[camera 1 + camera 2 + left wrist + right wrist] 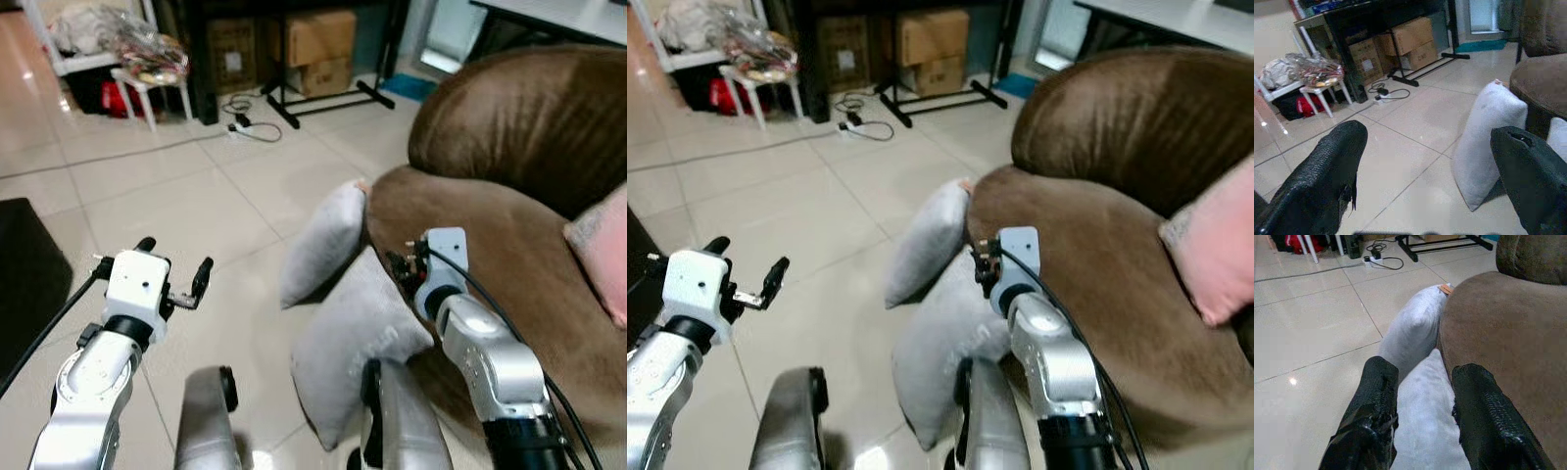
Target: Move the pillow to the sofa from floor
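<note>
Just below and ahead of your right gripper [1420,416], two grey pillows stand on the tiled floor [167,196], leaning against the front edge of the brown sofa [509,245]. The nearer pillow [353,338] sits directly under that gripper; in the right wrist view its pale fabric lies between the two black fingers [1371,406], which are spread apart and gripping nothing. You cannot tell whether the fingertips touch the fabric. The farther pillow [323,240] stands upright just beyond the gripper, its top corner with a small orange tag resting against the sofa seat. The sofa seat runs along the outer side of your right gripper, very close to it.

Your left gripper [176,264] is raised over bare tile, well apart from both pillows, which lie off toward its inner side. Its fingers [1327,166] are spread wide and hold nothing; the left wrist view looks between them at the farther pillow and the sofa edge beyond it.

A pink cushion [602,250] rests on the sofa seat, beyond your right arm on its outer side. Far ahead of both grippers, across the floor, you have a white stool [152,88] piled with clutter, cardboard boxes [318,49] under a dark table, a black stand, and a power strip [240,125] with its cable trailing over the tiles.
</note>
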Robot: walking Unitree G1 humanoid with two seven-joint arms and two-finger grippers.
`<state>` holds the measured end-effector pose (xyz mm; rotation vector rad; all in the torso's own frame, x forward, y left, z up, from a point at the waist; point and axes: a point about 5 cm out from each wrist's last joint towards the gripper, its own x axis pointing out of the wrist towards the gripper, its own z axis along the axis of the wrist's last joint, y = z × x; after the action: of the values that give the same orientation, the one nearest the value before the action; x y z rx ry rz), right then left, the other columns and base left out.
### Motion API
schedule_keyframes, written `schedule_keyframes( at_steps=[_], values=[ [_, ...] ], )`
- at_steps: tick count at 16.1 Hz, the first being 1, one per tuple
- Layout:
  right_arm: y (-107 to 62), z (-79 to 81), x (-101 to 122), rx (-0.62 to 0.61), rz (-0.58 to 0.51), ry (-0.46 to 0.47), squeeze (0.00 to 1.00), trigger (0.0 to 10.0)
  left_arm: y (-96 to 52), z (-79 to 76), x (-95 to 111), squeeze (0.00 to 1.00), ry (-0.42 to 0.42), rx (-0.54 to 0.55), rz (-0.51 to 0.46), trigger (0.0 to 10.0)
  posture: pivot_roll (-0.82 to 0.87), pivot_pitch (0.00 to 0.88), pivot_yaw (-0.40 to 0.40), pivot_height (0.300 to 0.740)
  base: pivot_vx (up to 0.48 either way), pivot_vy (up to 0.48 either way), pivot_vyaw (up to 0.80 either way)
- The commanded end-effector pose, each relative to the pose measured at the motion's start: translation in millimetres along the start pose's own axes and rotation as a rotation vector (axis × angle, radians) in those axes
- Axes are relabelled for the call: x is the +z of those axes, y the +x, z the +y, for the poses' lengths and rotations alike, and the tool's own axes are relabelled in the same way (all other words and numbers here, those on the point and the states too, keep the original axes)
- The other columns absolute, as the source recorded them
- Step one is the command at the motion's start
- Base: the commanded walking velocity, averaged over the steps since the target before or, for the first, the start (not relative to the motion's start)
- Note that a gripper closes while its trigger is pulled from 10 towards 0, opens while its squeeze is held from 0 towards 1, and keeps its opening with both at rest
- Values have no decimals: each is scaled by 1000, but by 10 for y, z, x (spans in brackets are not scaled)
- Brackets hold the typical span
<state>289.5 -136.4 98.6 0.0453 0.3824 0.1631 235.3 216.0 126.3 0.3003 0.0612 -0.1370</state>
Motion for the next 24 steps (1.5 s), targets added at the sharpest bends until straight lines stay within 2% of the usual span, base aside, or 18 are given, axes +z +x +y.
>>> schedule_keyframes(
  at_steps=[1,2,6,7,8,12,16,20,22,23,24],
  values=[
    [16,0,61,-4,-15,3,0,10000,28,-4,13,0,9,-16,5,10000,-19,0,-42,492,0,0,0],
    [46,59,53,13,-9,6,0,10000,6,-24,11,0,11,-34,10,10000,-22,0,-37,477,0,0,0],
    [85,92,26,28,7,-12,0,10000,-39,-39,5,0,14,-48,19,10000,-17,0,-38,452,0,0,0],
    [102,84,30,30,1,-14,400,10000,-62,-53,4,0,16,-64,24,10000,-9,0,-38,452,0,0,0],
    [128,66,22,28,0,-7,1000,10000,-88,-76,5,0,19,-95,31,10000,-3,0,-36,452,0,0,0],
    [288,-42,-17,-34,27,-12,1000,10000,-120,-143,24,0,40,-207,46,10000,17,0,-29,452,0,0,0],
    [480,3,-152,-9,130,-57,1000,10000,-134,-191,77,0,27,-306,55,10000,27,0,-13,452,0,0,0],
    [620,-19,-291,-62,173,-20,1000,10000,-174,-197,120,0,36,-352,68,10000,64,15,-6,452,0,0,0],
    [645,-33,-341,-93,189,-49,1000,10000,-197,-192,133,0,39,-360,76,10000,73,28,-1,452,0,0,0],
    [647,-52,-424,-120,230,-69,745,10000,-221,-179,147,0,44,-369,85,10000,92,48,3,452,0,0,0],
    [645,-64,-474,-137,254,-93,0,10000,-240,-163,161,0,49,-374,91,10000,107,64,6,452,0,0,0]
  ],
)
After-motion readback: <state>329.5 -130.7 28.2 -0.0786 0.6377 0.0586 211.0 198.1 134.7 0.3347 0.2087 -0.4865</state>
